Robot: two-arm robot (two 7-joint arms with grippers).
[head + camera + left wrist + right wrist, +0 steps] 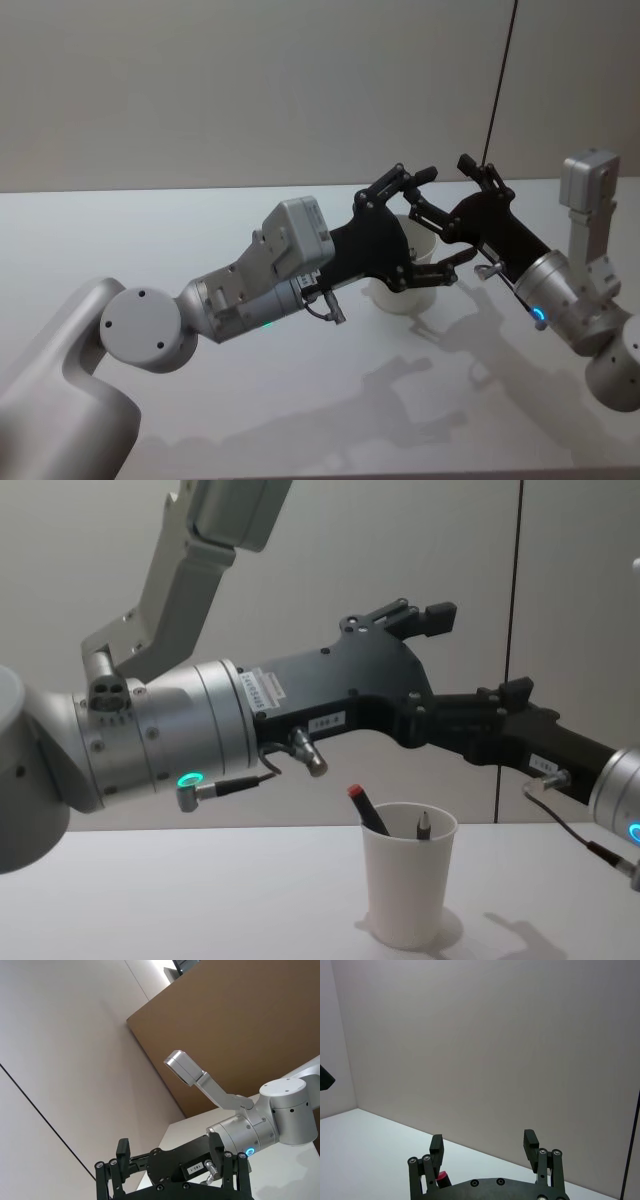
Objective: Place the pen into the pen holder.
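Lab, white table (pixel 300 420), plain walls (pixel 200 90)

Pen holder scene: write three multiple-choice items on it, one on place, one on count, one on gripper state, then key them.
1. Where is the pen holder?
A. Upright on the table, below both grippers
B. Tipped over at the table's edge
C. Held in the left gripper

2. How many pens stand in it?
A. None
B. Two
C. Five

3. How are the left gripper and right gripper?
A. Both open, holding nothing
B. Left shut on a pen
C. Right shut on the cup

Key: 1 A, the chest view shows it standing on the table; 2 B, a red-capped pen and a grey-tipped pen rise above the rim; 3 A, fingers apart.
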